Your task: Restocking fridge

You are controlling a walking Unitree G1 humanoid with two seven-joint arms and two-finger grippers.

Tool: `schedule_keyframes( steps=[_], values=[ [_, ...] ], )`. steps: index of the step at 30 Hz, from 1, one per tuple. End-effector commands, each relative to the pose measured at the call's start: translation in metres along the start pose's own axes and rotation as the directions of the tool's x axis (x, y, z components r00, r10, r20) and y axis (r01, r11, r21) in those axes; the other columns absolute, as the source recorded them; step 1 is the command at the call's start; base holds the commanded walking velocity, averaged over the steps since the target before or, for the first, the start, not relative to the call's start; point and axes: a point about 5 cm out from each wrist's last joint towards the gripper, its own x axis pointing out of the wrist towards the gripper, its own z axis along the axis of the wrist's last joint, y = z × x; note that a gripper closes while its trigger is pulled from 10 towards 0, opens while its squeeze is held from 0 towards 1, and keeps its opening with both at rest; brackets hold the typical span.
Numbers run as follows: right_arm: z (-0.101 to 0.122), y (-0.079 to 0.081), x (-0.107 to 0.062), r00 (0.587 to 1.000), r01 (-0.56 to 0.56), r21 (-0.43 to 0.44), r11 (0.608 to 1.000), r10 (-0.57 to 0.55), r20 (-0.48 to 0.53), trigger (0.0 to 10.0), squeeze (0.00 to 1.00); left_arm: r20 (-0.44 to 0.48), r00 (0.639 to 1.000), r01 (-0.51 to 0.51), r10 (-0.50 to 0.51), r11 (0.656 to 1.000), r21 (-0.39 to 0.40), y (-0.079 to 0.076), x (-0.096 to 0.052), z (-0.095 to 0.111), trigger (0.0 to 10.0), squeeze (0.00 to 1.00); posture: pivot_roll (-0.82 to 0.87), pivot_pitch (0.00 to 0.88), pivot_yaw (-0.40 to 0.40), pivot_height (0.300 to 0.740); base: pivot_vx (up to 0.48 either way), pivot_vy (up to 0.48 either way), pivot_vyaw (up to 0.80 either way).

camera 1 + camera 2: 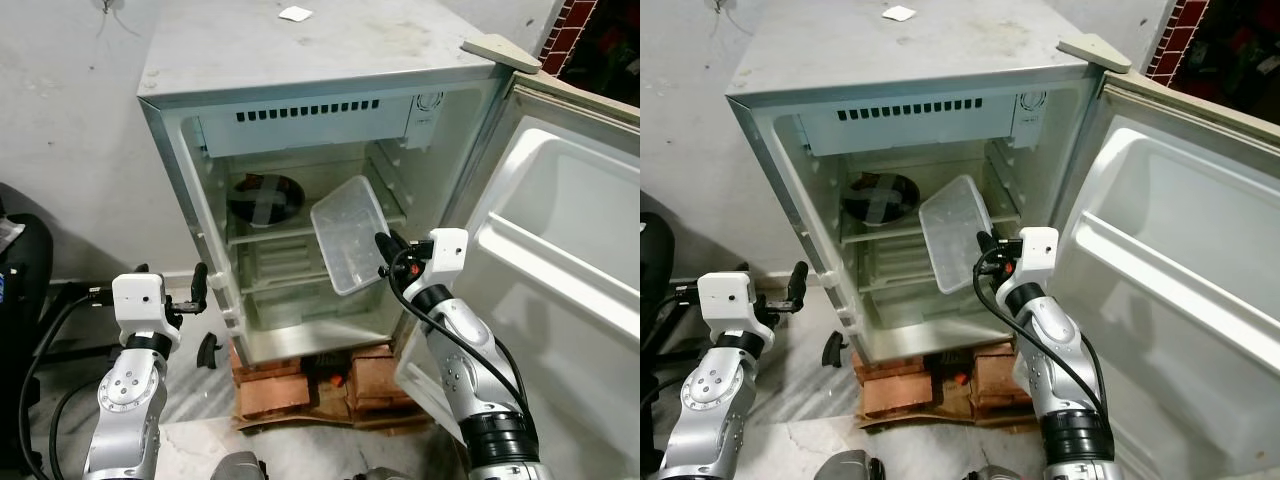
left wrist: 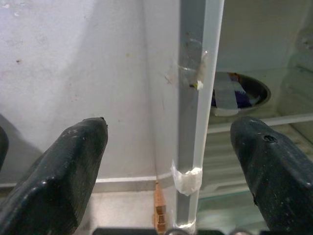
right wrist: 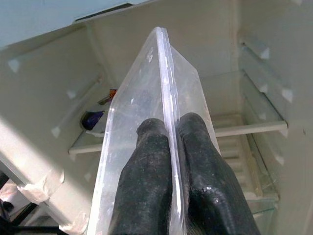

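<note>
A small fridge [image 1: 300,60] stands with its door [image 1: 560,250] swung wide to my right. My right gripper [image 1: 385,250] is shut on the rim of a clear plastic container [image 1: 350,232], held tilted on edge in front of the middle shelf [image 1: 270,235]; the rim shows pinched between the fingers [image 3: 146,181]. A round metal bowl [image 1: 265,197] with packets in it sits on that shelf at the left. My left gripper [image 1: 200,285] is open beside the fridge's left front edge [image 2: 195,122], low down, with nothing between its fingers.
The fridge rests on red bricks [image 1: 300,385]. A white scrap [image 1: 295,13] lies on the fridge top. A brick wall [image 1: 565,30] rises at the far right. Black cables [image 1: 40,340] and a dark object lie on the floor at the left.
</note>
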Motion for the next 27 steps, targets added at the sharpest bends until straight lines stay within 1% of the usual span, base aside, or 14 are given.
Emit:
schedule_keyframes(
  steps=[1, 9, 23, 26, 27],
  values=[
    [0.0003, 0.0004, 0.0007, 1.000, 0.000, -0.007, 1.000, 0.000, 0.002, 10.0, 0.00, 0.016, 1.000, 0.010, -0.010, 1.000, 0.002, -0.0002, -0.0006, 0.0040, 10.0, 0.00, 0.01, 0.025, -0.021, 0.740, 0.259, 0.000, 0.00],
    [-0.0002, -0.0015, -0.0006, 1.000, 0.003, -0.011, 1.000, -0.003, -0.001, 10.0, 0.00, 0.014, 1.000, 0.008, -0.008, 1.000, -0.001, -0.0006, -0.0009, 0.0037, 10.0, 0.00, 0.01, 0.025, -0.022, 0.740, 0.251, 0.000, 0.00],
    [-0.0019, -0.0014, -0.0008, 1.000, 0.005, -0.012, 1.000, -0.005, -0.009, 10.0, 0.00, 0.009, 1.000, 0.003, -0.003, 1.000, -0.003, -0.0005, -0.0019, 0.0037, 10.0, 0.00, 0.01, 0.038, -0.028, 0.740, 0.000, 0.000, 0.00],
    [-0.0017, 0.0001, 0.0011, 1.000, 0.003, -0.008, 1.000, -0.003, -0.008, 10.0, 0.00, 0.003, 1.000, -0.007, 0.007, 1.000, 0.001, 0.0012, -0.0047, 0.0030, 10.0, 0.00, 0.03, 0.051, -0.031, 0.740, 0.000, 0.000, 0.00],
    [-0.0020, 0.0009, 0.0030, 1.000, 0.008, -0.003, 1.000, -0.008, -0.008, 10.0, 0.00, -0.003, 1.000, -0.013, 0.013, 1.000, 0.006, 0.0038, -0.0081, 0.0026, 10.0, 0.00, 0.04, 0.065, -0.033, 0.740, 0.000, 0.000, 0.00]
  ],
)
